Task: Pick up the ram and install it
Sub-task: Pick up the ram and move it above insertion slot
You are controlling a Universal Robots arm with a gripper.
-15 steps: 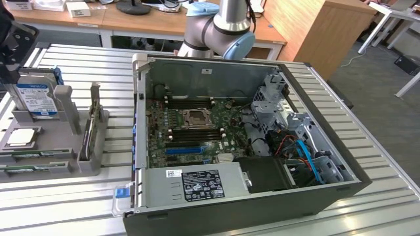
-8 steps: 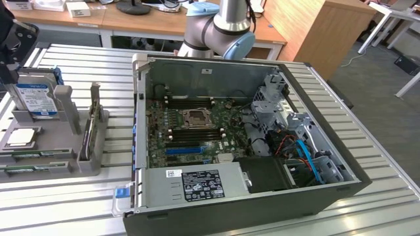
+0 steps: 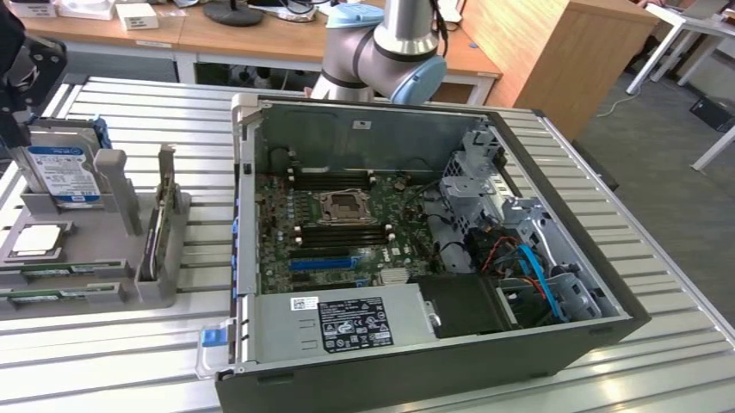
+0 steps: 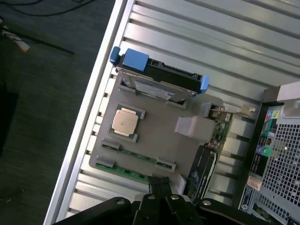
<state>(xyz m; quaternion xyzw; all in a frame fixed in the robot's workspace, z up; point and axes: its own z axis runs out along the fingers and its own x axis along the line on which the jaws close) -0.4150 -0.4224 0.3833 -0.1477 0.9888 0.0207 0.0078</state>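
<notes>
Green ram [image 3: 58,294] lies at six o'clock from the empty, pressed-together gripper [image 4: 158,183] in the exterior view, its length running nine to three.

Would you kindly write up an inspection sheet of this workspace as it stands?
surface: slatted metal table, carrying the open computer case and grey holder.
job's things: ram lying flat in the holder, not installed.
clutter: hard drive, processor chip, upright card in the holder.
grippers: gripper hovering over the holder, nearest the ram.
cables: blue and red leads inside the case.
surroundings: wooden desks behind.
</notes>
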